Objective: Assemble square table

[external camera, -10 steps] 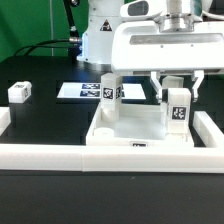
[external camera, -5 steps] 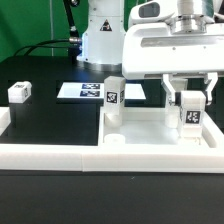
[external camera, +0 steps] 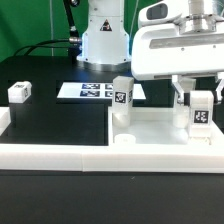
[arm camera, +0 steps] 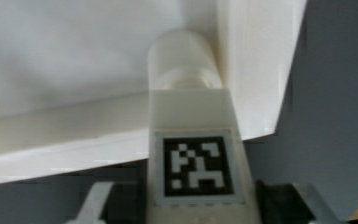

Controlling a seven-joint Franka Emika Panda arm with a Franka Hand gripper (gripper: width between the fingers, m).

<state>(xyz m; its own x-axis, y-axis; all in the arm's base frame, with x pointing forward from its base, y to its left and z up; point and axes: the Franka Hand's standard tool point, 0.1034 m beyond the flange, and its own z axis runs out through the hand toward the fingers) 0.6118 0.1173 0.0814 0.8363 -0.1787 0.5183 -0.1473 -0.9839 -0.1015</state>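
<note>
Square table (external camera: 155, 125) shifted toward exterior view's right, leg (external camera: 201, 113) between jaws

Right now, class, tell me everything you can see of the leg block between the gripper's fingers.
The leg block is a white, plastic-looking post with a black-white tag on one face. It stands upright at the exterior view's right, its rounded lower end meeting the square top. The gripper holds it from above, clamping two opposite sides.
</note>
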